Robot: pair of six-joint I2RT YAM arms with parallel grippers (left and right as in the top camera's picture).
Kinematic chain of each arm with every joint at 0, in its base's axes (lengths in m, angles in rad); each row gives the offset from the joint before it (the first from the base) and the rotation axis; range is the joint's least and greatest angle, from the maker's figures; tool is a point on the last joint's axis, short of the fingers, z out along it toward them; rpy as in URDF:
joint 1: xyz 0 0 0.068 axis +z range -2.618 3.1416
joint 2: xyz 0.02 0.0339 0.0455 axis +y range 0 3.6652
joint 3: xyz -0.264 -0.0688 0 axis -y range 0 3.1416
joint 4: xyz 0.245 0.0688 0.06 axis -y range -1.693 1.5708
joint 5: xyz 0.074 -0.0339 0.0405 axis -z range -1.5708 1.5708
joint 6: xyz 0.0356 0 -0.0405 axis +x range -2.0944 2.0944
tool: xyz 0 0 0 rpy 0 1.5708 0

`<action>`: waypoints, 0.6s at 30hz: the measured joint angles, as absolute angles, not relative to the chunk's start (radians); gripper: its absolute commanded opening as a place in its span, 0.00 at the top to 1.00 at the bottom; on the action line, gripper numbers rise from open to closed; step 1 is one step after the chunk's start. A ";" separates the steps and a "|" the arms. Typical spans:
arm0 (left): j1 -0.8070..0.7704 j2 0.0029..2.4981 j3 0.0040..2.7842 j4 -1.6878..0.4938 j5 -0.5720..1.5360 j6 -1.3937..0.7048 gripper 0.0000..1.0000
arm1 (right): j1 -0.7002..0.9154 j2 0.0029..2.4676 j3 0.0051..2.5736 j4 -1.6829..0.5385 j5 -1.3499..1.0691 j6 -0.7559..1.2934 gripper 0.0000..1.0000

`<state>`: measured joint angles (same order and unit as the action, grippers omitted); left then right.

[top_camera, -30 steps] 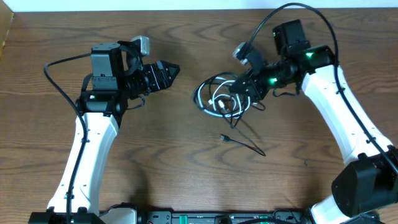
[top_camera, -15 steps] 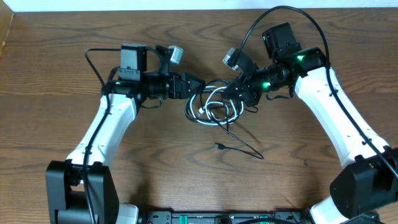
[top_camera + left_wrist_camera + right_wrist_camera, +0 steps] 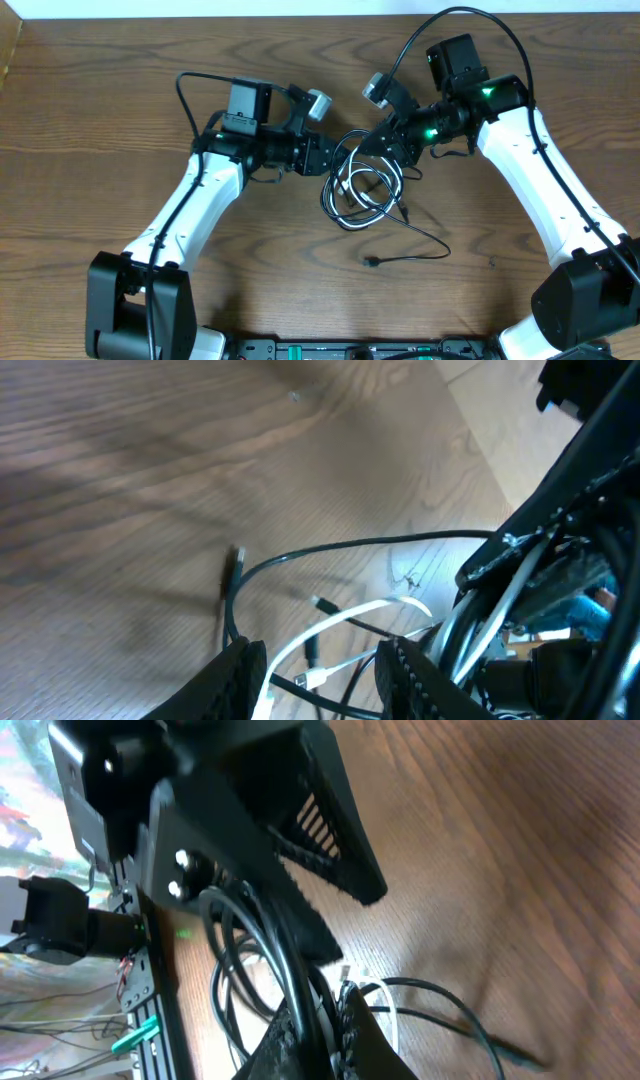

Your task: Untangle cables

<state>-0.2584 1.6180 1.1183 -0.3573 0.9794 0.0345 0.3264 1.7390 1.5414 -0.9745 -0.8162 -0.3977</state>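
Tangle of cables (image 3: 365,190) sits btw both sets of fingers. R gripper (image 3: 322,1020) is clamped on black and white ones. L gripper (image 3: 320,680) has fingers apart, straddling the cables, no grip yet. Step: taking 2nd hold. Next, prob: close L, then open R.

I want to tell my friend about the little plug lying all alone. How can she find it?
Start at the middle of the wooden table, at the tangle of cables. One thin black cord trails out of it toward the bottom of the overhead view. Its small plug is the only end lying alone on bare wood.
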 measured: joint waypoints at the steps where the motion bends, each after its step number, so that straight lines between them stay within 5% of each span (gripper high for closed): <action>1: -0.265 1.620 1.118 -0.357 0.977 0.035 0.58 | 0.325 1.739 1.541 -0.974 -0.816 -0.394 0.99; 18: -0.172 1.628 1.118 -0.275 1.238 0.050 0.53 | 0.320 1.737 1.541 -0.950 -0.873 -0.373 0.99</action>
